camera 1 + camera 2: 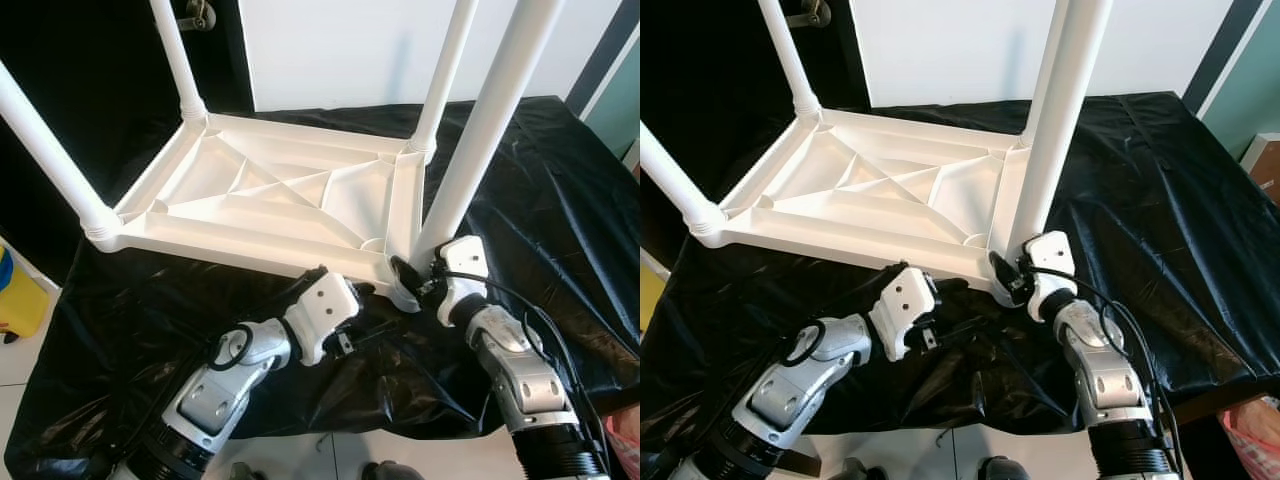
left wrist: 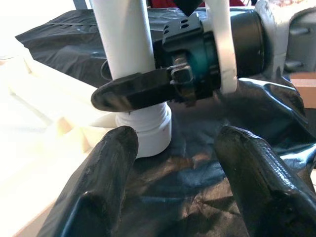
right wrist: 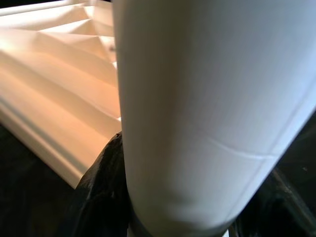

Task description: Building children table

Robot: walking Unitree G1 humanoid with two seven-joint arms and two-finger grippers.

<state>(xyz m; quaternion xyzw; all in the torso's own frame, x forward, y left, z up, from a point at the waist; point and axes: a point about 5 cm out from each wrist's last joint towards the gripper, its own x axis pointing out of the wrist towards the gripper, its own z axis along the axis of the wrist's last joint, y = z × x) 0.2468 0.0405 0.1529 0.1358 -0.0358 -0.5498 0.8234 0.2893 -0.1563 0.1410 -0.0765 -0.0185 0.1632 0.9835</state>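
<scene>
white wall [image 1: 340, 50], black sheet [image 1: 520, 170], tiled floor [image 1: 15, 365]

Head views bright, daylit, sharp; no motion blur. White wall [image 1: 340, 50] at back nearly blown out. Table underside [image 1: 280, 195] evenly lit w/ soft shadows in its ribs. Black sheet [image 1: 540, 180] shows pale sheen on creases, esp. on the right side; far left corner falls to deep black. Table legs splay outward toward frame edges, wide-lens distortion. Left wrist view: near fingers [image 2: 98, 187] soft, out of focus; bottom-left washed out w/ glare. Right wrist view: leg [image 3: 207, 108] v. close, blurry, warm cast, dark corners.
</scene>
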